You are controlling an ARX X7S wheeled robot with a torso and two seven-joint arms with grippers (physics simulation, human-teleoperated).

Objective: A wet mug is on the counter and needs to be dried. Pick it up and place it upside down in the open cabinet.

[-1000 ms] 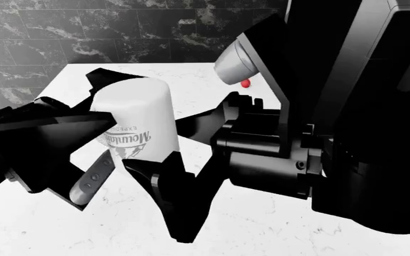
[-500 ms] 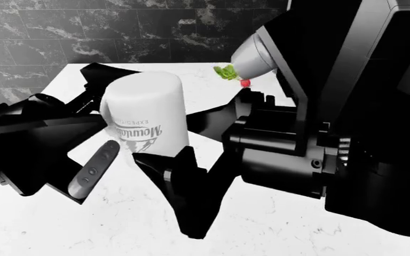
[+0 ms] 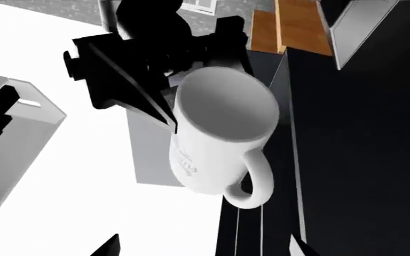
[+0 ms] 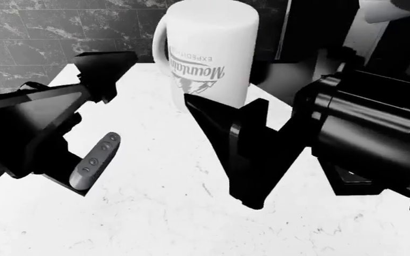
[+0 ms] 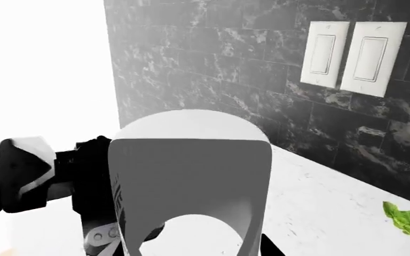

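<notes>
One plain white ceramic mug (image 4: 206, 50) with a dark mountain logo hung base-up over our white marble counter (image 4: 155, 213), clamped low in our right gripper (image 4: 226, 120) (the nearer arm); our left gripper (image 4: 84, 101) stood spread, empty.

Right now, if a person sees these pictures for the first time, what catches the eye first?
First the white mug, upside down, its mountain logo inverted, lifted above the counter at the head view's top centre. The right gripper clamps it from below with black fingers, while the left gripper hangs open beside it. A grey remote-like piece is part of the left gripper.
</notes>
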